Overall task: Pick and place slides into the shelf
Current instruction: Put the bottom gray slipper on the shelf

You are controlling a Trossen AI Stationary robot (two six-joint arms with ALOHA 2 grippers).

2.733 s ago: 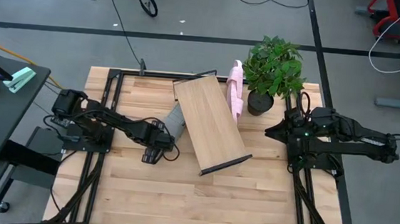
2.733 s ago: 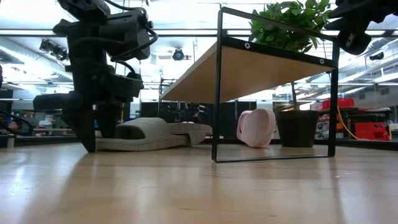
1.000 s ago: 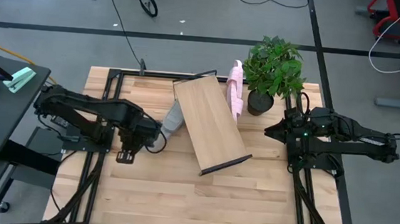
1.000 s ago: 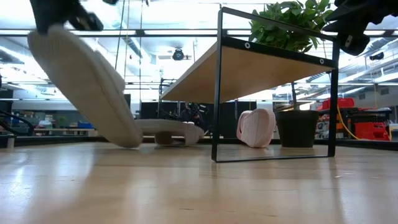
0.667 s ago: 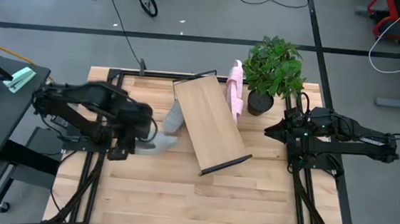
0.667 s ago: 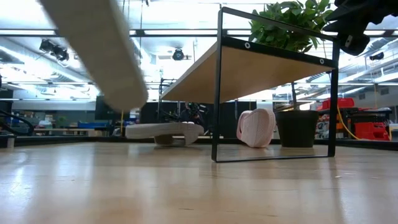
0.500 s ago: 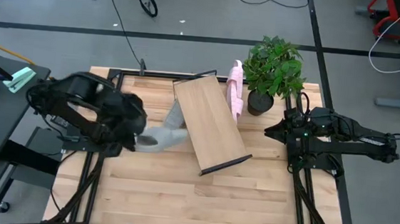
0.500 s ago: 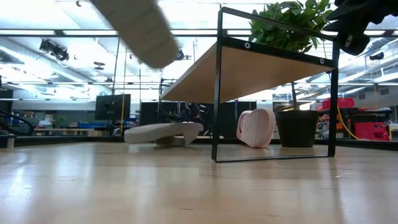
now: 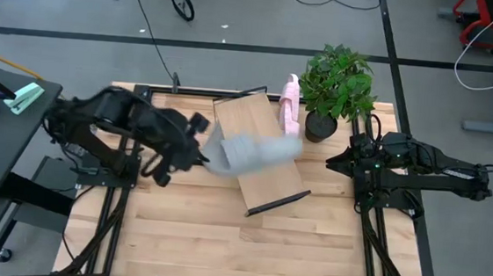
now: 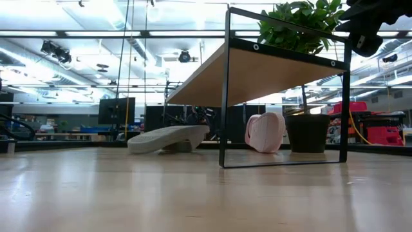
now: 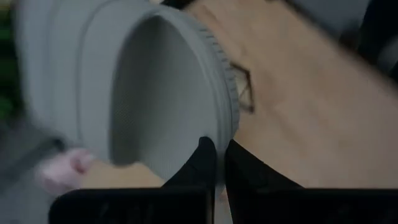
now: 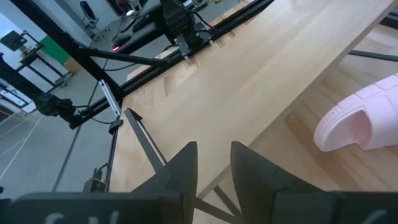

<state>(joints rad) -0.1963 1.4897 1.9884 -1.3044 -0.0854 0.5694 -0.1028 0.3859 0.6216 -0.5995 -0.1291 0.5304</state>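
High view has the left gripper (image 9: 199,152) raised off the counter (image 9: 221,242) with a grey slide (image 9: 250,153) now swung over the shelf (image 9: 265,188); a second ago the same sandal hung lower, out beside the shelf's left edge, and before that it lay flat on the planks next to its mate. So the lift and carry look finished, and I judge that only the lowering and release onto the board remain. In the left wrist view the jaws are pinched together on the sandal's rim, its foam pale, matte and ribbed along the edge. The other grey slide (image 10: 168,138) lies on the counter beside the shelf, and a pale pink slide (image 10: 264,132), rounded and soft-looking, stands on its edge near the potted plant (image 9: 337,88). The shelf is smooth light wood in a thin black frame. The right gripper (image 9: 331,165) waits at the right, jaws slightly apart and empty.
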